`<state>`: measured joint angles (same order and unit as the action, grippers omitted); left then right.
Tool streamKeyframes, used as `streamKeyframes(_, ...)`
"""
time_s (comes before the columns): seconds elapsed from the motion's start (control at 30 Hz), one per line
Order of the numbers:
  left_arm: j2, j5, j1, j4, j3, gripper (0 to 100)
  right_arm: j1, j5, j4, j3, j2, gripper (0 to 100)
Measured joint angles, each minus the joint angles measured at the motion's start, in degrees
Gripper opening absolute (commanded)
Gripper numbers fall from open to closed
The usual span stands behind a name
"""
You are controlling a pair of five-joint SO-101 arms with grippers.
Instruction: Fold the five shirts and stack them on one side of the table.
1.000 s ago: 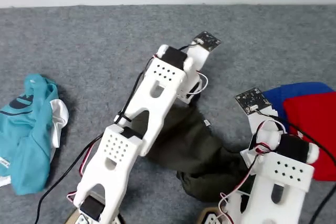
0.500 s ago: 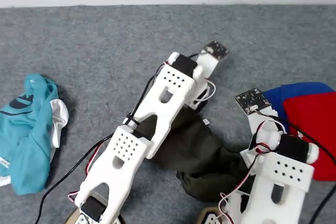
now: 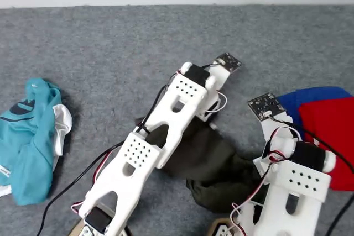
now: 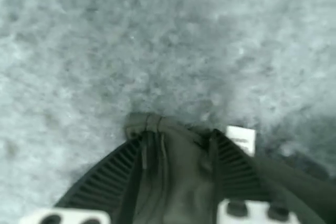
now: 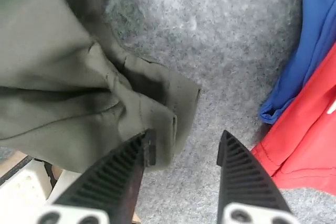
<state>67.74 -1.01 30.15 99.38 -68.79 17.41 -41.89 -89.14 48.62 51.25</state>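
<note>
Closest to you, near the front edge of the tabletop [image 3: 110, 42], the dark green shirt [image 3: 213, 164] lies in a rumpled heap. It looks like thin woven cloth, so I'd expect it to be light, floppy and quick to slump out of any fold. Your right pincer [image 5: 186, 142] is spread wide with nothing in it, hanging just over a stitched hem corner. That doubled edge is probably your best bite, since a flat single layer tends to slip. Further out, your left pincer [image 4: 177, 139] is closing on a bunched ridge of the same shirt, right beside a small white tag [image 4: 240, 139]. The fuzzy grey felt will likely drag on the fabric a bit. At the right edge a red shirt [image 3: 329, 136] lies flat over a blue shirt [image 3: 310, 96]. At the left edge there's a crumpled teal shirt [image 3: 30, 142].
</note>
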Motion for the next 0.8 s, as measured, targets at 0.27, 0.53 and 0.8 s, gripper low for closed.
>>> streamKeyframes(0.27, 0.1, -1.1, -1.1, 0.3, -3.0, 2, 0.0, 0.0, 0.0, 0.0, 0.0, 19.8)
streamKeyframes(0.53, -4.3, -2.1, -3.3, 0.4, -6.7, 2, 0.0, 0.0, 0.0, 0.0, 0.0, 19.8)
streamKeyframes(0.8, -22.7, -2.2, -12.9, 0.4, 0.4, 2, 0.0, 0.0, 0.0, 0.0, 0.0, 19.9)
